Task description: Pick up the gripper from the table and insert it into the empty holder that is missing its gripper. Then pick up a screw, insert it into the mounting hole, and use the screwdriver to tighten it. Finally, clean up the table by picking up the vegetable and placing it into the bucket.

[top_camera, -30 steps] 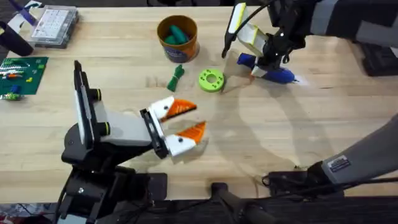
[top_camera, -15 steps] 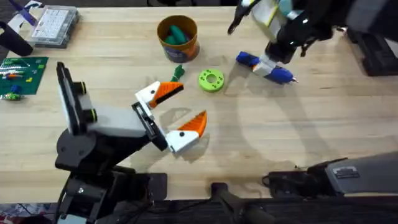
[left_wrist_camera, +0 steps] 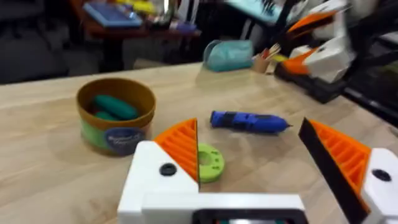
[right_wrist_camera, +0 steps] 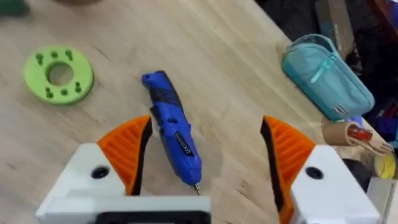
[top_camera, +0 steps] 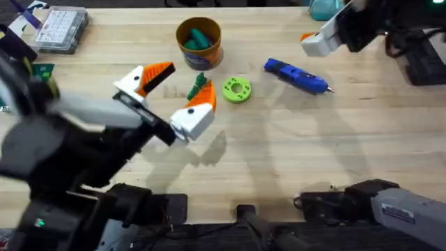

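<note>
Left tool [top_camera: 174, 97] open, pads spread wide, nothing between them. We see the vegetable [top_camera: 197, 86] on the bench [top_camera: 293, 160] just ahead of its near pad, well below the orange tip. In the left wrist view the pad itself covers it.

Right tool [right_wrist_camera: 205, 162] also open and empty, raised above the screwdriver [top_camera: 296, 76], which lies loose on the bench below its gap.

Risks as we judge them:
- The vegetable sits off to one side of the left tool's gap, not centred. Closing from here would close on air rather than catch it.
- The ring [top_camera: 237, 89] lies just beyond the vegetable. A sideways sweep could push one into the other, or the pads could close on the ring instead.
- The bucket [top_camera: 198, 43] stands a little past the vegetable and already holds teal pieces. A low carry could clip its rim and tip it.
- The vegetable is small and knobbly; a grip near one end may let it pivot out.

Orientation: the vegetable lies flat, long axis running roughly away from the left tool toward the bucket, slightly slanted. That puts its length nearly across the line between the pads, which suits a pinch over its narrow width once the tool is centred over it. Which end is the stem we cannot tell.

The screwdriver lies flat, metal tip pointing away from the ring.
</note>
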{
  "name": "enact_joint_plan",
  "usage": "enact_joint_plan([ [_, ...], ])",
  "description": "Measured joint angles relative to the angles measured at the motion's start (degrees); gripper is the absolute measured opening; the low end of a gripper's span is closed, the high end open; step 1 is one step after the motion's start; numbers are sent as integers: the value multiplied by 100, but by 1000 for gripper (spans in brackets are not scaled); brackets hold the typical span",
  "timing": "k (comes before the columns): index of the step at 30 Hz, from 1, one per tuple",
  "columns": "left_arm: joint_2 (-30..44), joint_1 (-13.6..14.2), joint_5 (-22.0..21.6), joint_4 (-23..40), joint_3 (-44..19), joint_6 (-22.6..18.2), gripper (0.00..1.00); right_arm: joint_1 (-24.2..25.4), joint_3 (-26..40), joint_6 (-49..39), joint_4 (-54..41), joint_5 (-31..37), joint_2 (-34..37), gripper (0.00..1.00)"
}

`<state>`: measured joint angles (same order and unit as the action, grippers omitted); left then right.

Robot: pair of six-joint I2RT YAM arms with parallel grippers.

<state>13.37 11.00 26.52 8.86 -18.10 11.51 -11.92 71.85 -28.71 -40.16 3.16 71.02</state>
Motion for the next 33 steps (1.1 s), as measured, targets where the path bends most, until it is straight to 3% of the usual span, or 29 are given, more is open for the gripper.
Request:
enact_joint_plan([
  [9, 1991, -101, -599, 2404, -1965, -695, 986, 0, 0, 1034, -241, -2, -855, 998],
  [16, 3235, -294, -794, 3341, -3169, -1178, 986, 0, 7, 1270, -1165, -4, -1046, 998],
  [20, 3839, -375, -839, 3443, -3565, -1355, 986, 0, 7, 1312, -1551, -4, -963, 997],
  [29, 4655, -387, -967, 3230, -3620, -1624, 986, 0, 7, 1333, -1729, -4, -703, 997],
  [33, 5251, -330, -1229, 3403, -3757, -1712, 986, 0, 7, 1333, -1723, -4, -673, 997],
])
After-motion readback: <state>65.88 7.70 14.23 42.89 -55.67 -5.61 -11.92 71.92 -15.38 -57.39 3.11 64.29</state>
